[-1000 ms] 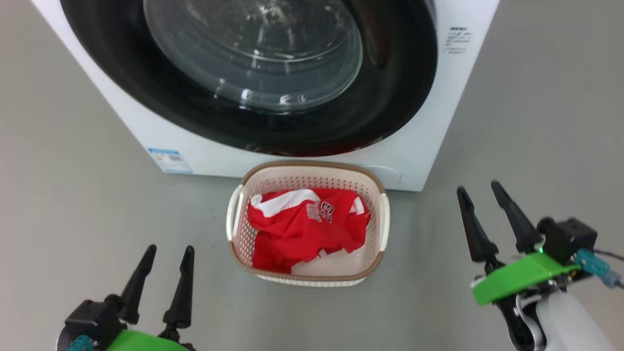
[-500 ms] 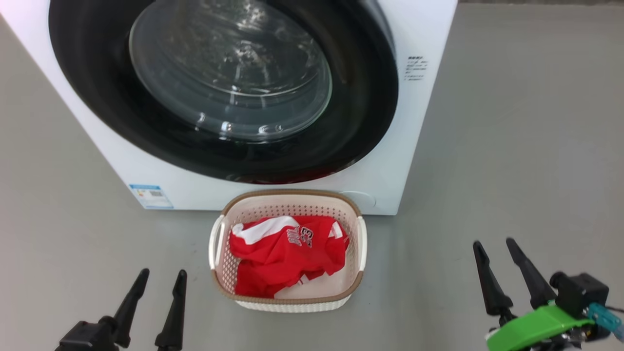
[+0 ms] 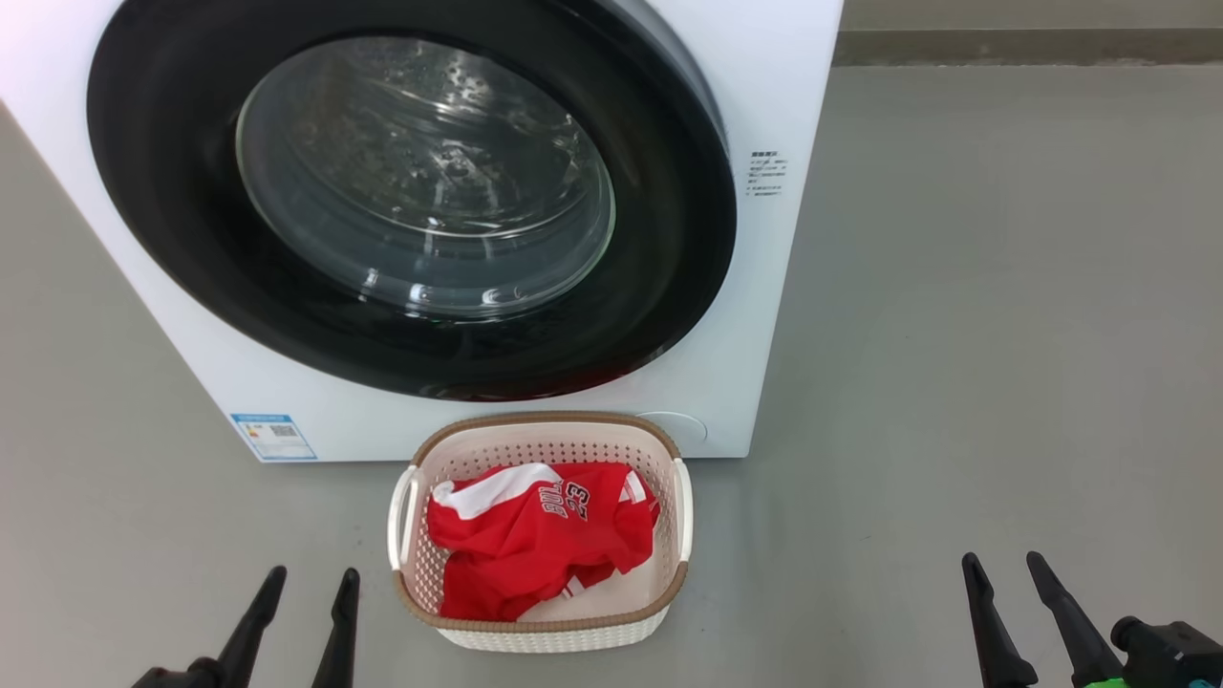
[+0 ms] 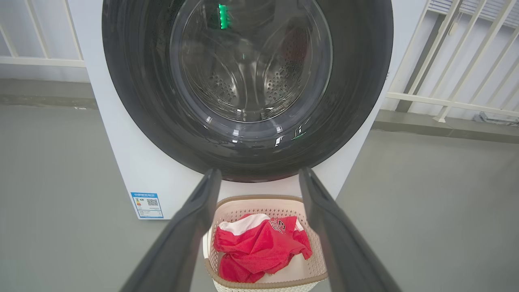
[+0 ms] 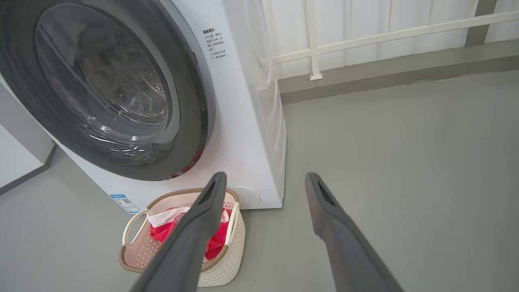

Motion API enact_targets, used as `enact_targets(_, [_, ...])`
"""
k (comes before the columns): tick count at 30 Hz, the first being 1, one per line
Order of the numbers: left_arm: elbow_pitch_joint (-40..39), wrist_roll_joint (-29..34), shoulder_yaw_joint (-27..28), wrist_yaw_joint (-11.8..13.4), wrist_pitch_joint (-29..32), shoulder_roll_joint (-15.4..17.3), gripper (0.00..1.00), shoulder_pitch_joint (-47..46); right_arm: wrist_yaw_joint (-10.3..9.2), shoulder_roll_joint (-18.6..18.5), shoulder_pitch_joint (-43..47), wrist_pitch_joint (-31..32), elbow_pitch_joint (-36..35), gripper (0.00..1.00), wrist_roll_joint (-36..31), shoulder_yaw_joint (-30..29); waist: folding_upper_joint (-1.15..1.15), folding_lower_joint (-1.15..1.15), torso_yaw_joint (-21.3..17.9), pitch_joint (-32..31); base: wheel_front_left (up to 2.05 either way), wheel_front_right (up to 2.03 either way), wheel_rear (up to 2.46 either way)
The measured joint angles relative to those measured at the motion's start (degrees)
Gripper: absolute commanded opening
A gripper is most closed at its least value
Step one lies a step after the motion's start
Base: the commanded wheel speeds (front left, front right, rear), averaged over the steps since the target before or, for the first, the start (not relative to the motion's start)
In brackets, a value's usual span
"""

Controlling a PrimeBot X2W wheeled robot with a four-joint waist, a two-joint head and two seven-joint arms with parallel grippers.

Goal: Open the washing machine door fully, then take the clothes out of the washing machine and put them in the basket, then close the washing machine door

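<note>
- Two dark fingers [image 3: 246, 626] of the left gripper [image 3: 313, 573] rise at the lower left of the head view, spread wide with nothing between them. Its body is cut off by the bottom edge.
- The right gripper [image 3: 1002, 559] stands at the lower right, equally wide and empty, with most of its body also cut off.
- Both grippers hang over the grey floor [image 3: 955, 334], one on each side of the basket [image 3: 549, 420] and well apart from it.
- The basket sits on the floor just in front of the washing machine [image 3: 783, 76], below the lowest part of the door.
- The clothes [image 3: 535, 545] lie in the basket as one crumpled red heap with white trim. The number 23 reads clearly, but the lettering beside it is folded and only partly legible. How many garments make up the heap cannot be told.
- The washing machine door [image 3: 669, 239] lies shut against the machine's front. Through its glass window [image 3: 425, 177] the perforated drum [image 4: 251, 81] shows dimly behind reflections.
- The machine's top is cut off in every view. The small print [image 3: 767, 172] on its front and the blue label [image 3: 272, 437] at its lower corner are too small to read.
- In the right wrist view one of that gripper's own fingers covers part of the basket and the red cloth. In the left wrist view the basket's near wall runs off the bottom edge.
</note>
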Motion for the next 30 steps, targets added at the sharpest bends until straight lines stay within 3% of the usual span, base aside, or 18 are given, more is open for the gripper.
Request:
enact_targets(19, [-0.05, -0.1, 0.05, 0.0, 0.01, 0.05, 1.0, 0.43, 0.0, 0.82, 0.69, 0.0, -0.77, 1.0, -0.01, -0.58, 0.0, 0.0, 0.1, 0.04, 0.0, 0.0, 0.0])
enact_targets(20, [0.47, -0.1, -0.05, 0.09, 0.11, -0.18, 0.0, 0.43, 0.01, 0.91, 0.69, 0.0, -0.23, 0.0, -0.01, -0.48, 0.0, 0.0, 0.1, 0.05, 0.0, 0.0, 0.0])
enact_targets(30, [4.66, -1.7, -1.15, 0.09, 0.86, -2.83, 0.0, 0.71, 0.01, 2.49, 0.83, 0.58, 4.09, 0.0, 1.03, 0.24, 0.0, 0.0, -0.06, 0.02, 0.0, 0.0, 0.0])
